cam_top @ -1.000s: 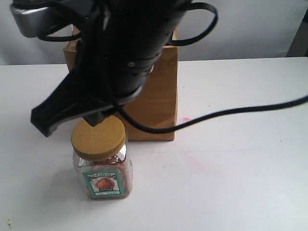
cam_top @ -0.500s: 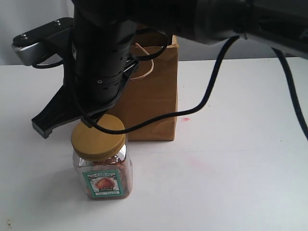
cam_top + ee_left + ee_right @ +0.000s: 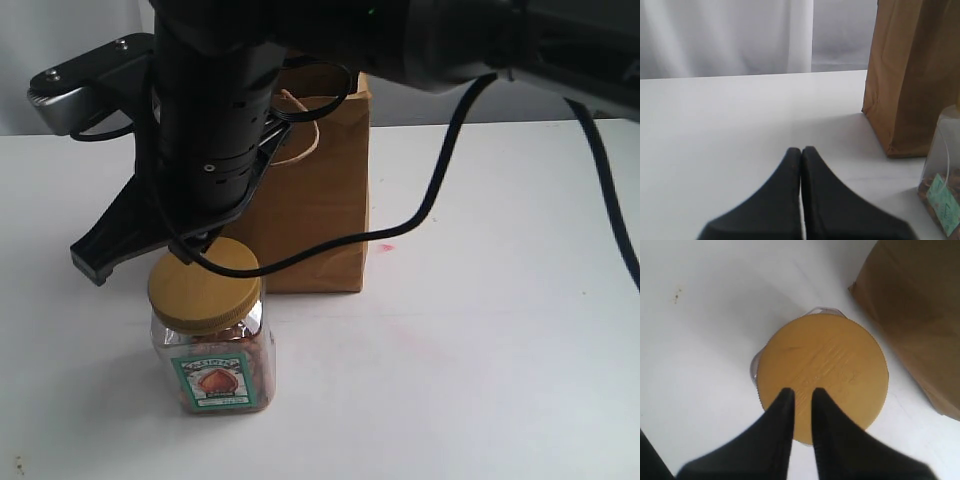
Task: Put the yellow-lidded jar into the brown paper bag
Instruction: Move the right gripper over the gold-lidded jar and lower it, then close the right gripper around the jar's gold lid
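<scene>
The yellow-lidded jar (image 3: pixel 212 345) stands upright on the white table, just in front of the brown paper bag (image 3: pixel 325 200). My right gripper (image 3: pixel 140 250) (image 3: pixel 802 390) reaches across from the right and hovers over the jar's yellow lid (image 3: pixel 822 372). Its fingers stand a narrow gap apart, with nothing between them. My left gripper (image 3: pixel 801 149) is shut and empty, low over the table. From it the bag (image 3: pixel 912 75) and the jar's edge (image 3: pixel 945 185) lie off to one side. The left gripper does not show in the exterior view.
A black cable (image 3: pixel 440 180) loops from the right arm across the front of the bag. Faint pink marks (image 3: pixel 385 247) stain the table beside the bag. A pale curtain (image 3: pixel 725 35) hangs behind the table's far edge.
Over the last second the right arm swung back and to the left, uncovering more of the bag. In the last half second it has barely moved. The jar has stayed in place.
</scene>
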